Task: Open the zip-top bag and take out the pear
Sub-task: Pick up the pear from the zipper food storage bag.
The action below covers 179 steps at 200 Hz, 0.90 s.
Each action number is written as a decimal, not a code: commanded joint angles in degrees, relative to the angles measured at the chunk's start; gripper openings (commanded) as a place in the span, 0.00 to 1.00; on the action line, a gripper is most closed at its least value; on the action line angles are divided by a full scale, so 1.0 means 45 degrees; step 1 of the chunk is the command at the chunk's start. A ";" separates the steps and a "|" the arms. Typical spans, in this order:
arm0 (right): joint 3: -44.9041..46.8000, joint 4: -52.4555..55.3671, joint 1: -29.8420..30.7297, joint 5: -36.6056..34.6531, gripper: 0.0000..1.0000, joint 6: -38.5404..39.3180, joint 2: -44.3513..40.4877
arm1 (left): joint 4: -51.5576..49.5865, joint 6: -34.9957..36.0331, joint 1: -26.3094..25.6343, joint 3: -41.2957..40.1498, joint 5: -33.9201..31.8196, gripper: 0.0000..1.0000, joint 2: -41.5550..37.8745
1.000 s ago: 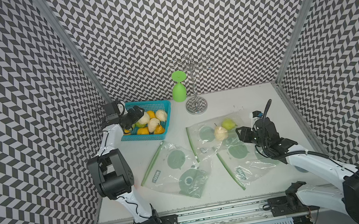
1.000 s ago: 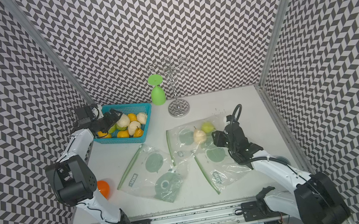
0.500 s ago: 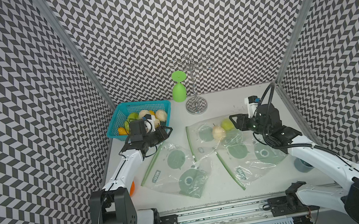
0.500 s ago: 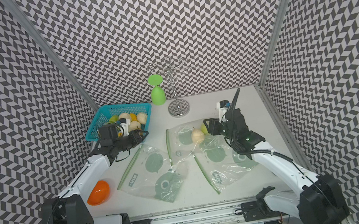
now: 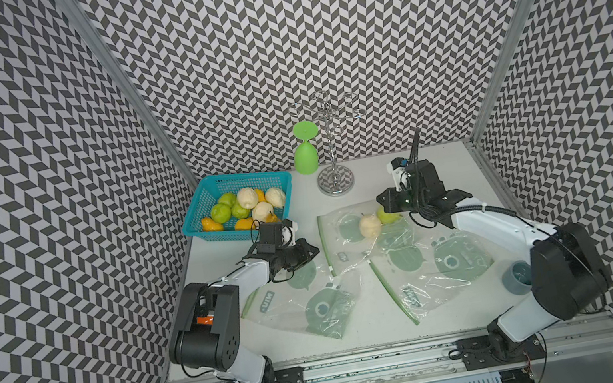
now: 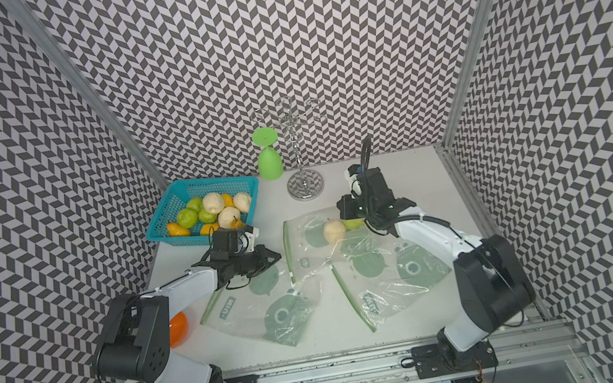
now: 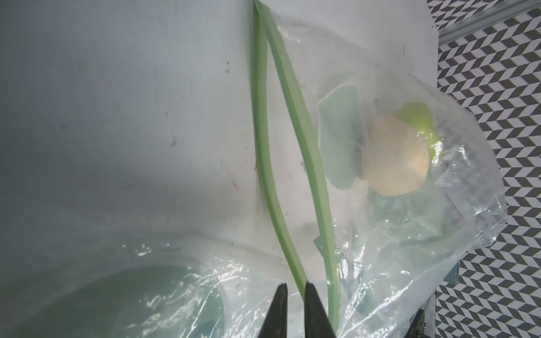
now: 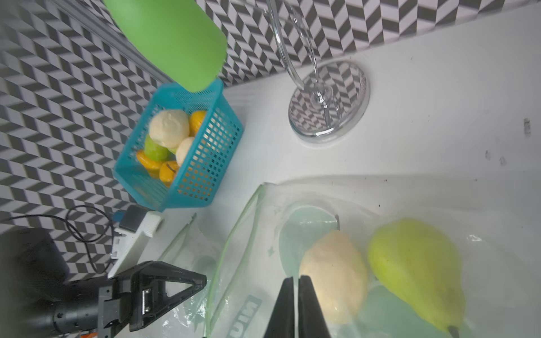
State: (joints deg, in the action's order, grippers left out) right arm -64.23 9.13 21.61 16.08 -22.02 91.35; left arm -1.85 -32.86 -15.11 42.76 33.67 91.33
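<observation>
The zip-top bag (image 5: 347, 244) lies flat mid-table, its green zip strip (image 7: 288, 96) on the left side and parted along most of its length. Inside lie a pale pear (image 5: 369, 225) (image 8: 333, 272) and a green pear (image 5: 388, 214) (image 8: 415, 269). My left gripper (image 5: 315, 249) (image 7: 295, 286) is at the near end of the zip, slightly open and holding nothing. My right gripper (image 5: 381, 203) (image 8: 295, 278) hovers at the bag's far right corner with its fingers pressed together over the clear film beside the pale pear. Whether film is pinched there I cannot tell.
Two flat empty bags (image 5: 306, 298) (image 5: 431, 268) lie nearer the front. A teal basket (image 5: 243, 176) of fruit stands at the back left. An upturned green glass (image 5: 306, 154) and a metal rack (image 5: 336, 185) stand at the back. A grey cup (image 5: 518, 277) sits at right.
My left arm swung from the basket down to the bag's zip edge and its jaws narrowed to a small gap. My right gripper moved up toward the bag's far corner and closed.
</observation>
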 commanded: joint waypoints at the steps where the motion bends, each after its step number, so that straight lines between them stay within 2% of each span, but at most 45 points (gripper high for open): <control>1: -0.0502 0.0209 -0.0016 -0.0048 0.05 0.0401 0.0902 | 0.0937 -0.0100 -0.0221 0.0098 -0.0147 0.16 0.0384; 21: -0.0701 0.0138 -0.0016 -0.0241 0.04 0.0421 0.1558 | 0.1154 -0.0119 -0.0470 0.0388 -0.0240 0.19 0.0815; 79: -0.1260 0.0294 0.0003 -0.1167 0.00 0.0574 0.3366 | 0.1633 -0.0340 -0.1360 0.1238 -0.0127 0.38 0.1233; 101: -0.1147 0.0163 0.0080 -0.1029 0.00 0.0567 0.3807 | 0.2202 -0.0610 -0.1533 0.1191 0.0350 0.47 0.1258; 139: -0.0284 -0.0453 0.0294 -0.0951 0.00 0.0286 0.3879 | 0.2851 -0.0900 -0.1786 0.1122 0.1095 0.56 0.1202; 179: 0.0117 -0.0987 0.0602 -0.0459 0.00 0.0088 0.4202 | 0.3014 -0.0859 -0.2069 0.0748 0.1245 0.62 0.1535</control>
State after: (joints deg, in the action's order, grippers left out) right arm -64.27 8.21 23.16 12.40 -21.02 108.62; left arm 9.10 -36.88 -23.73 47.11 37.43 96.73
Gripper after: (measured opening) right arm 0.047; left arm 0.611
